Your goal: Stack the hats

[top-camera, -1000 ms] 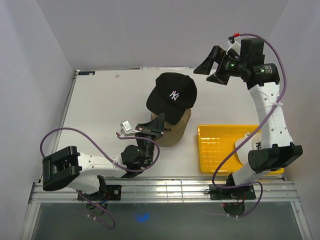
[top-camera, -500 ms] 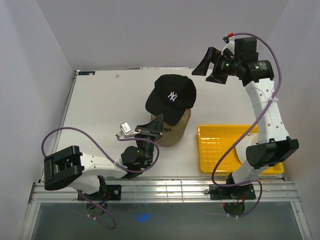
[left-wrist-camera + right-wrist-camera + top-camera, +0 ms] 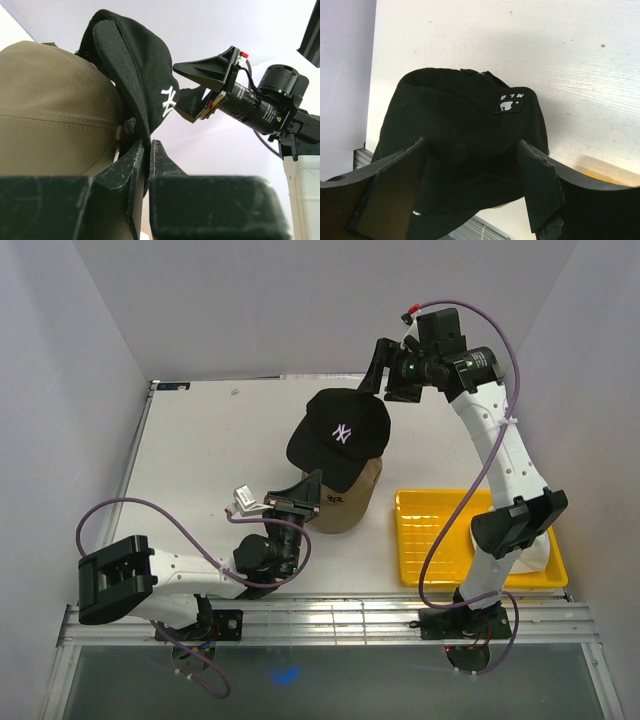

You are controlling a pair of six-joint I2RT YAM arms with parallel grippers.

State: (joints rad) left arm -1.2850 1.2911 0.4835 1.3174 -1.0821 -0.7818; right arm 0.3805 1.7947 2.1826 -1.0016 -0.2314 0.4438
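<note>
- The black fabric baseball cap (image 3: 340, 430) with a white embroidered logo on the front is held in the air by the left end effector, over the tan fabric baseball cap (image 3: 360, 502), above the middle of the white counter (image 3: 200, 450).
- Its long axis runs from far to near. The curved brim points to the near side and a little to the left, and it hangs down over the front of the tan cap. The back, with a small white patch, faces the far side.
- The left end effector (image 3: 303, 492) is at the near side of the two caps, just under the brim. In the left wrist view its fingers (image 3: 137, 157) are almost together and pinch the edge of the black brim, with the tan crown just beside them.
- The right end effector (image 3: 388, 378) hangs above the far right edge of the black cap, apart from it. Its fingers (image 3: 395, 190) stand wide apart and hold nothing; the back of the cap shows between them.
</note>
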